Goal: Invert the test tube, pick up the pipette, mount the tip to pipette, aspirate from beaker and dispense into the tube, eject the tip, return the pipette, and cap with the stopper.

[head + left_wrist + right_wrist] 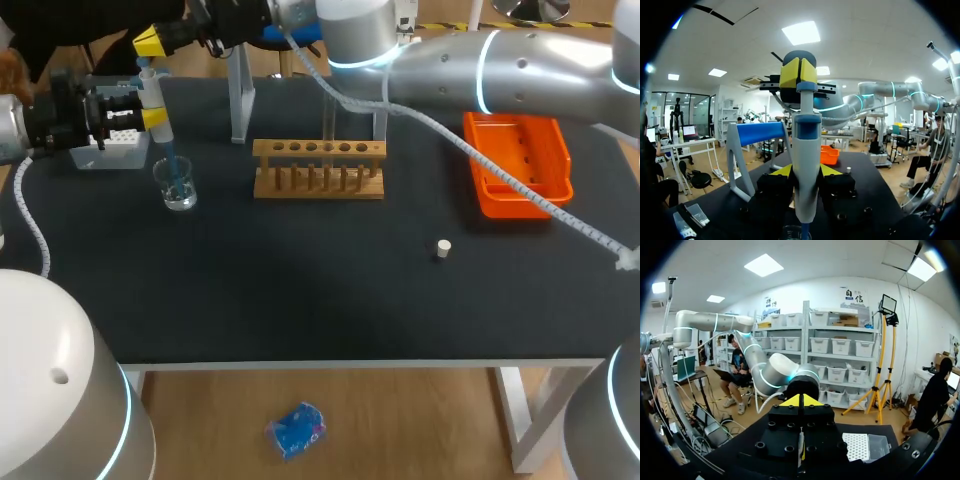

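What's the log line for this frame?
step: likely aspirate | left fingers: shut on pipette | tip: in beaker | right fingers: shut, at pipette top | stopper: on table

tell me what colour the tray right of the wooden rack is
The tray is bright orange, clearest in the head view.

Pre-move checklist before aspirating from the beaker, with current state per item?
1. Pipette clamped in left gripper: ok.
2. Tip down inside beaker: ok.
3. Right gripper at pipette's top end, fingers together: ok.
4. Liquid reaching the tip: cannot tell.
5. Tube upright in rack: ok.
6. Stopper lying free, apart from rack: ok.
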Robot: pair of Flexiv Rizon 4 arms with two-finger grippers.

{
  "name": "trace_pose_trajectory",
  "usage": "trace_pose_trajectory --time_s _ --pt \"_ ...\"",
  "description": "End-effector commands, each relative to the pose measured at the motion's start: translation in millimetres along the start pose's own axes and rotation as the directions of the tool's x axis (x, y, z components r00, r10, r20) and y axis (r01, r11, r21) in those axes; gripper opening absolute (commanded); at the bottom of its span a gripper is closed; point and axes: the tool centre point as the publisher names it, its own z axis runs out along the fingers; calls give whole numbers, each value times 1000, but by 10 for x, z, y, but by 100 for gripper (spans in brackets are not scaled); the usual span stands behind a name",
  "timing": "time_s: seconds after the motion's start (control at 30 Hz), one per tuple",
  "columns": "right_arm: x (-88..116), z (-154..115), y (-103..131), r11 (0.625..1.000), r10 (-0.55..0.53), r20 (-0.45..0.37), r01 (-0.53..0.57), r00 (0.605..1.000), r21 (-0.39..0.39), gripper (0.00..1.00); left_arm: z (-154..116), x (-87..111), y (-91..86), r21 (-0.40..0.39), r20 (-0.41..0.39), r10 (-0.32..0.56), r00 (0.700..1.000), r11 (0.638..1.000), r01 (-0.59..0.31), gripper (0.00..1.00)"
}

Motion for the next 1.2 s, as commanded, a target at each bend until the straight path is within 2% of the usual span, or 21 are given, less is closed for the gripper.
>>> trace_pose_trajectory --time_s 0.03,0.73,1.2 --pt "-85 27 -33 1000 1 -22 -1 1000 -6 0 5 4 2 0 2 1 1000 1000 -1 0" --pt "-62 56 -95 1000 14 -24 -14 1000 -23 0 5 4 2 0 2 1 1000 1000 -1 0" --pt "-21 58 -40 999 -1 -22 0 1000 -32 0 5 4 2 0 2 1 1000 1000 -1 0"
